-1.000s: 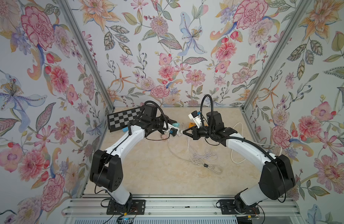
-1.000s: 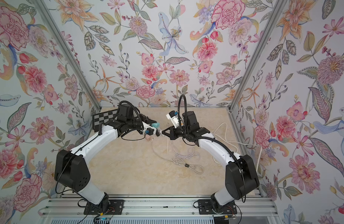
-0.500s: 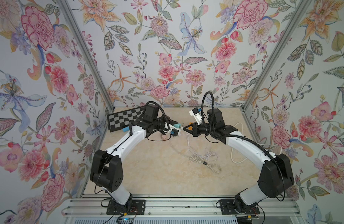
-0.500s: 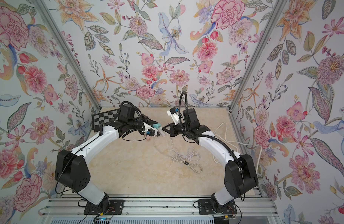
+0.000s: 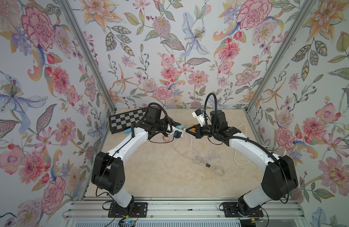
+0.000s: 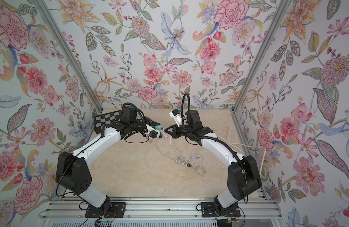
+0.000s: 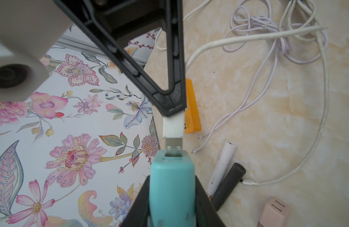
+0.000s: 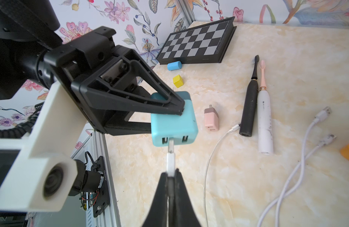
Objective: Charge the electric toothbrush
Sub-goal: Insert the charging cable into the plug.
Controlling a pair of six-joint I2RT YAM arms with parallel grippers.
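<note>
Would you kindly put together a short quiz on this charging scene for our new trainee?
1. True or false: the left gripper holds the pink charger.
2. What is the right gripper shut on? A) a USB plug B) a toothbrush C) a yellow block
3. Fill in: ___ toothbrushes lie on the table.

Key: 1 false, it holds the teal charger; 2 A; 3 two.
</note>
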